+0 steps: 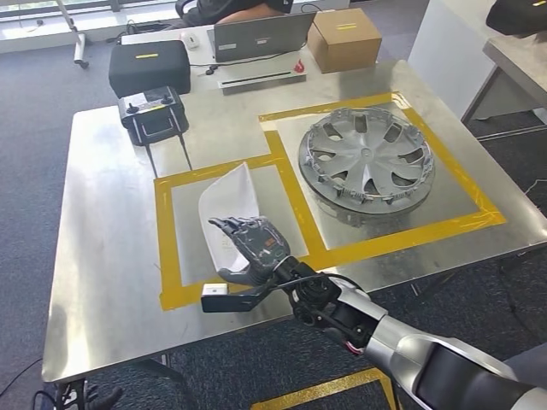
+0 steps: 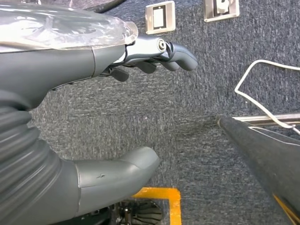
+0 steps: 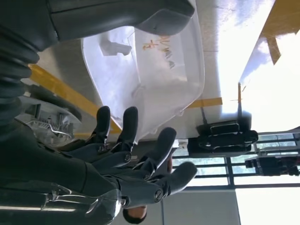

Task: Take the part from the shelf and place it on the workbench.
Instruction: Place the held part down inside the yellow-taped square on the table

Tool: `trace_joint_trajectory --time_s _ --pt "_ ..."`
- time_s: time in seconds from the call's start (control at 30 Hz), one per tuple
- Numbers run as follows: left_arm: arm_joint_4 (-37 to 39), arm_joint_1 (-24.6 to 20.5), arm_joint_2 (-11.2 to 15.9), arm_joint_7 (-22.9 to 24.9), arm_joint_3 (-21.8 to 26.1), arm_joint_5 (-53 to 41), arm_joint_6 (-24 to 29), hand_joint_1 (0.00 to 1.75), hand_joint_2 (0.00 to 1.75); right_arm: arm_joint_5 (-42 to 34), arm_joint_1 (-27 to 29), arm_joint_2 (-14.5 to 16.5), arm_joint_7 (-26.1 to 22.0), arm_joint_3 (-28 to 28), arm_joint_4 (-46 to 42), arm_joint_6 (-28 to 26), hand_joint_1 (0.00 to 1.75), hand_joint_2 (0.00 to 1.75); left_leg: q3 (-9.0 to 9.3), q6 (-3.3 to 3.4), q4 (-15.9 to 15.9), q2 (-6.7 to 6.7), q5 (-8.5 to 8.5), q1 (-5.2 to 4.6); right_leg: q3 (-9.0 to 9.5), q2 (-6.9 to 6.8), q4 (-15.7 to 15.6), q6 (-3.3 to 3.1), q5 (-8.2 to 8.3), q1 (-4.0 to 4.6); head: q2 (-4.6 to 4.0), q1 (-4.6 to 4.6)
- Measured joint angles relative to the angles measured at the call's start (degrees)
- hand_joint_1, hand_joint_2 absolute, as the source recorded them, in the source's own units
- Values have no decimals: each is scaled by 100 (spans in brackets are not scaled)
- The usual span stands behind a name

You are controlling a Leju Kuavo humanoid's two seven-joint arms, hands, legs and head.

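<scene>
The clear plastic part (image 1: 227, 205) lay on the steel bench (image 1: 103, 256), inside the left yellow-taped rectangle (image 1: 164, 248). The right hand (image 1: 253, 248) hovered at its near edge, fingers (image 3: 162, 145) spread and gripping nothing. The left hand (image 2: 106, 61) hung over carpet (image 2: 198, 140), fingers extended, empty. A hubcap (image 1: 366, 159) occupied the right-hand rectangle.

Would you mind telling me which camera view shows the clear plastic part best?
The right wrist view: the clear plastic part sits large there, with its printed marks and edge visible beside the right hand. The head view shows it smaller on the workbench, partly behind that hand.
</scene>
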Motion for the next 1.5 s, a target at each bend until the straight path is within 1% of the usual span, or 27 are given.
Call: trace_joint_trajectory --time_s 0.03,0.4,0.53,0.73,0.8,0.9,0.97,1.0,1.07,1.13,1.17,1.2,1.27,1.5 --pt "0 0 -2 1 0 -6 15 0 0 -10 -10 21 -3 10 19 -10 0 0 0 0 0 0 0 0 0 0 0 0 0 0 0 1" --pt "0 -11 -11 211 0 -189 81 0 0 -266 -263 367 -115 28 355 -229 0 0 1 0 0 0 0 0 0 -1 0 0 0 0 -1 0" --pt "0 -18 -13 236 0 -224 105 0 0 -488 -384 510 -168 13 560 -340 0 0 2 0 0 0 0 0 1 -1 0 0 0 0 0 0" --pt "0 -20 -17 246 -6 -230 111 0 0 -600 -530 688 -220 -2 874 -401 0 0 3 0 1 0 1 0 2 -1 0 0 0 0 0 1" --pt "0 -21 -17 246 -8 -241 119 0 0 -788 -580 750 -302 -30 996 -476 0 0 3 0 1 0 1 0 3 -1 0 0 0 0 0 1" --pt "0 -22 -18 243 -13 -250 129 0 0 -1379 -649 837 -565 -132 1150 -524 0 0 3 0 1 -1 1 0 2 -2 0 0 0 0 0 1" --pt "0 -20 -19 237 -13 -245 129 0 0 -2047 -656 871 -849 -241 1190 -410 0 0 4 0 1 -1 1 0 3 -3 0 0 0 0 0 1" --pt "0 -19 -19 233 -13 -243 128 0 0 -2498 -648 880 -1030 -311 1190 -278 0 0 4 0 1 -1 1 0 3 -3 -1 0 0 0 0 1" --pt "0 -14 -18 226 -14 -240 122 0 0 -3732 -589 884 -1350 -471 1091 205 0 0 7 0 1 -1 0 -1 4 -2 -1 0 0 0 0 1" --pt "0 -6 -13 223 -15 -239 111 0 0 -5148 -465 862 -1499 -638 826 843 0 0 8 0 2 0 0 -1 5 -1 -2 0 0 0 0 1" --pt "0 -2 -10 223 -16 -239 105 0 0 -5651 -401 847 -1507 -714 673 1075 0 0 8 0 1 1 0 -1 5 0 -3 0 0 0 0 1" --pt "0 -1 -8 224 -17 -238 101 0 0 -5977 -351 832 -1497 -782 535 1215 0 0 8 0 1 2 0 -1 4 1 -3 0 0 0 0 0" --pt "0 0 -7 223 -17 -238 94 0 0 -6160 -290 802 -1478 -893 322 1298 0 0 8 0 1 2 0 -1 4 1 -4 0 0 0 0 1" --pt "0 0 -4 224 -17 -238 91 0 0 -6213 -171 735 -1460 -1105 -151 1307 0 0 9 0 1 3 0 -1 5 3 -5 0 0 0 0 0"
